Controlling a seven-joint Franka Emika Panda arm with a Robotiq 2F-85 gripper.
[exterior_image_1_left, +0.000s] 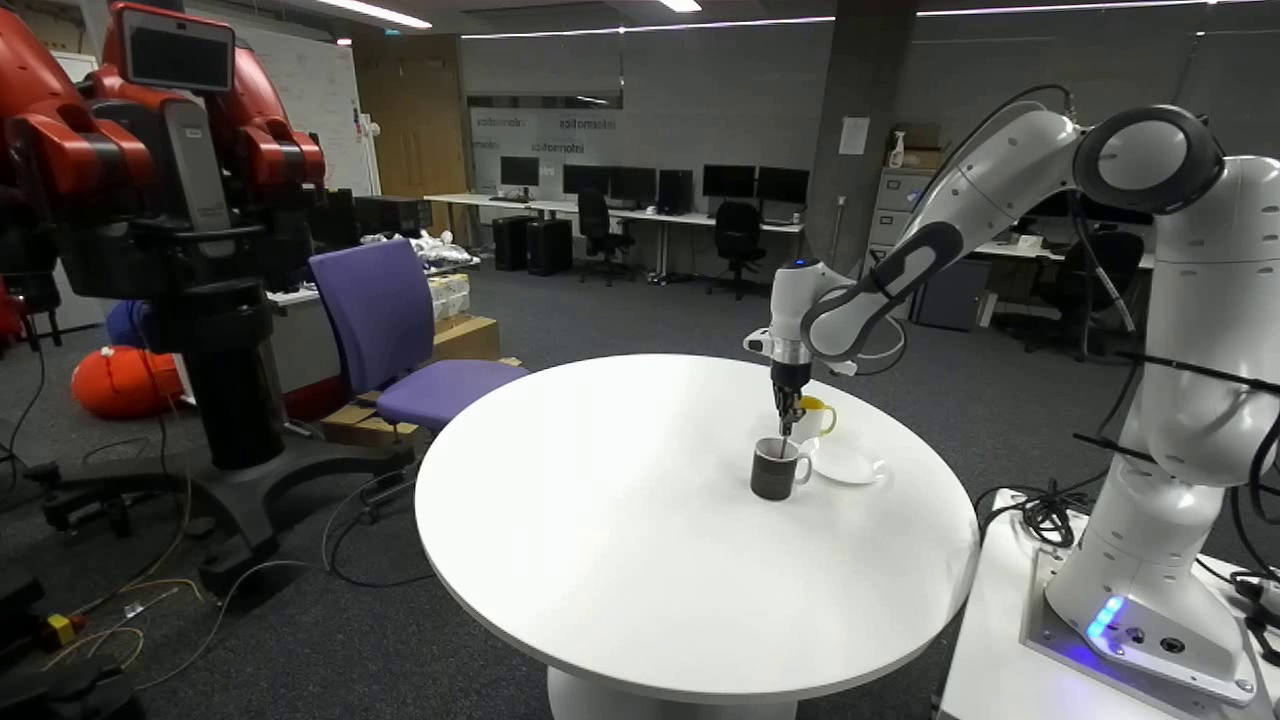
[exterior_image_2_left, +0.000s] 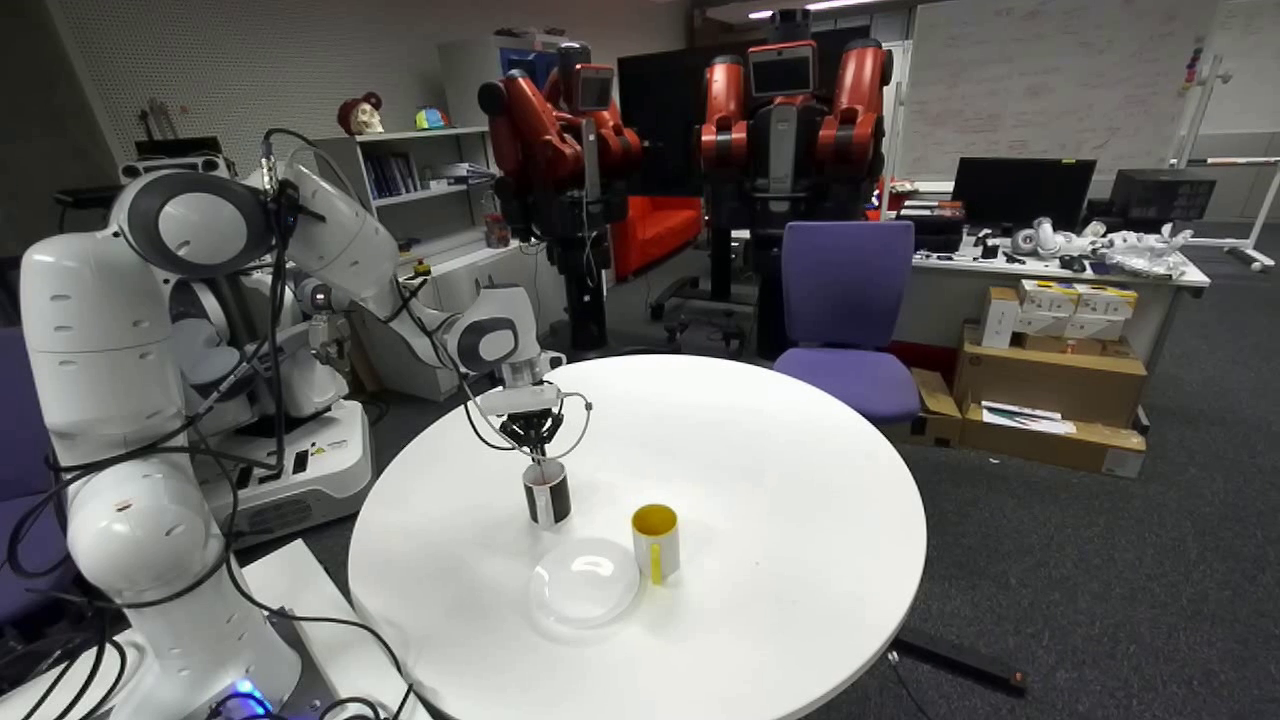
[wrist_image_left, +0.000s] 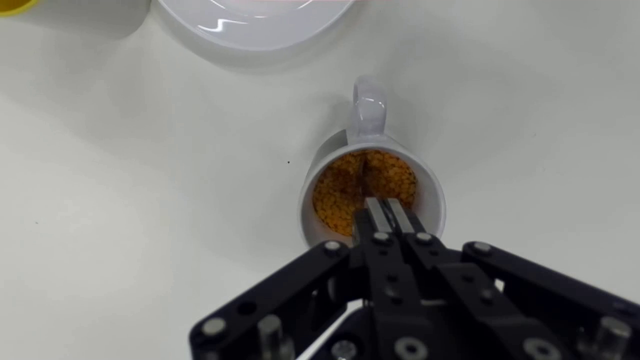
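Nearly closed pincer on a thin utensil

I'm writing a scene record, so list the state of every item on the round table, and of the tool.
Dark mug: upright, partly filled with orange grains
Thin utensil: gripped, its lower end inside the dark mug
Tool: shut on the thin utensil
Yellow-lined mug: upright, any contents not clear
White plate: lying flat
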